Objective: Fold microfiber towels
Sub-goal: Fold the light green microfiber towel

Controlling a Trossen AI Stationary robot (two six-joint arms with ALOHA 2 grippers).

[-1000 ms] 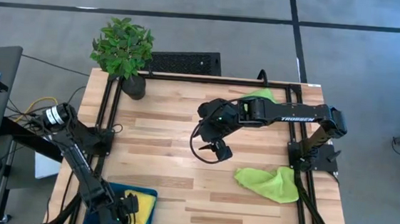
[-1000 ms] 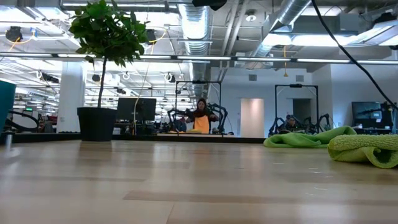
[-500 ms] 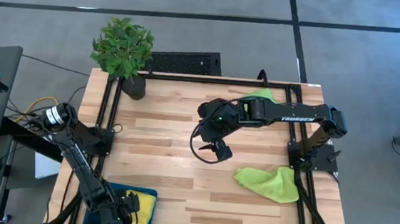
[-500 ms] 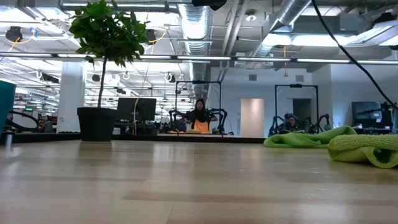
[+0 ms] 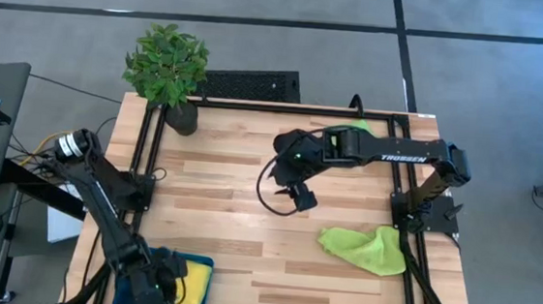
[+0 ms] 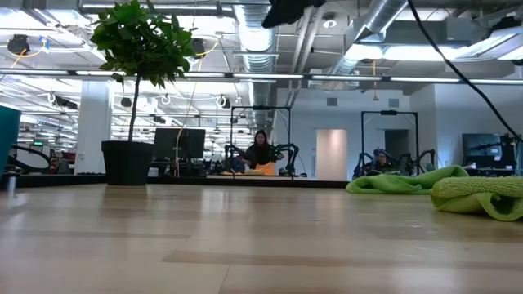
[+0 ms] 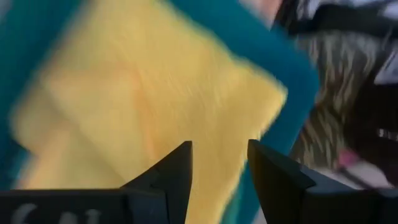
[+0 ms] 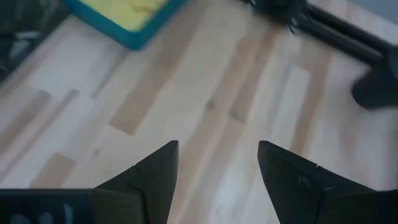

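Left hand (image 7: 217,163) apart over tray (image 5: 201,261) | holds yellow towel (image 7: 149,106) | right hand (image 8: 217,163) apart, empty

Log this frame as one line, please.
left pincer: open above yellow towel | right pincer: open, mid-table | lime towel: unfolded

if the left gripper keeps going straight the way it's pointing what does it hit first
Most likely the yellow towel. The left gripper points at it with open fingers, and the cloth lies on the teal tray at the table's near-left corner. The gap between them is hard to judge.
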